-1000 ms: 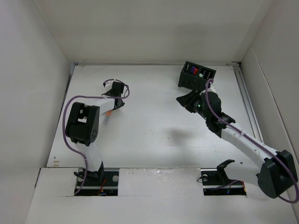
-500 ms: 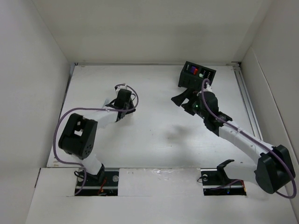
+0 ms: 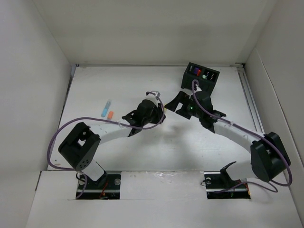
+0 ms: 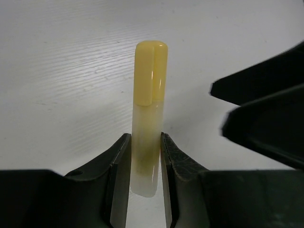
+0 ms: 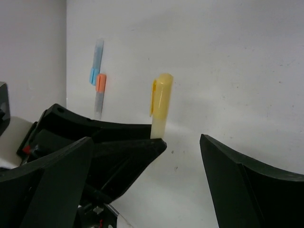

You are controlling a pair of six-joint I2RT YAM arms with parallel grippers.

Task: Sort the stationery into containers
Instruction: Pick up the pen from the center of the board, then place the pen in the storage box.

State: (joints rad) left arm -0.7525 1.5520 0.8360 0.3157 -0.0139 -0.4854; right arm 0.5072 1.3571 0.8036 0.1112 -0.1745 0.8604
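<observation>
**What my cameras do not show well**

The lower end of the yellow pen (image 4: 149, 118) is hidden between the fingers (image 4: 118, 166) of my left gripper (image 4: 144, 142). From above I can make out only a small tip of this pen. In the left wrist view my right gripper (image 3: 177, 101) is blurred and cut off by the right edge. In its own view the bottom edge cuts its fingers. The things inside the box (image 3: 192, 84) are too small to tell.

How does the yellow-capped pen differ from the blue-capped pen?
The yellow-capped pen is clamped in the left tool; the blue-capped pen lies loose on the table, beside an orange-capped pen. Its cap is yellow; the blue-capped pen's is light blue. Both are short pens with pale bodies.
</observation>
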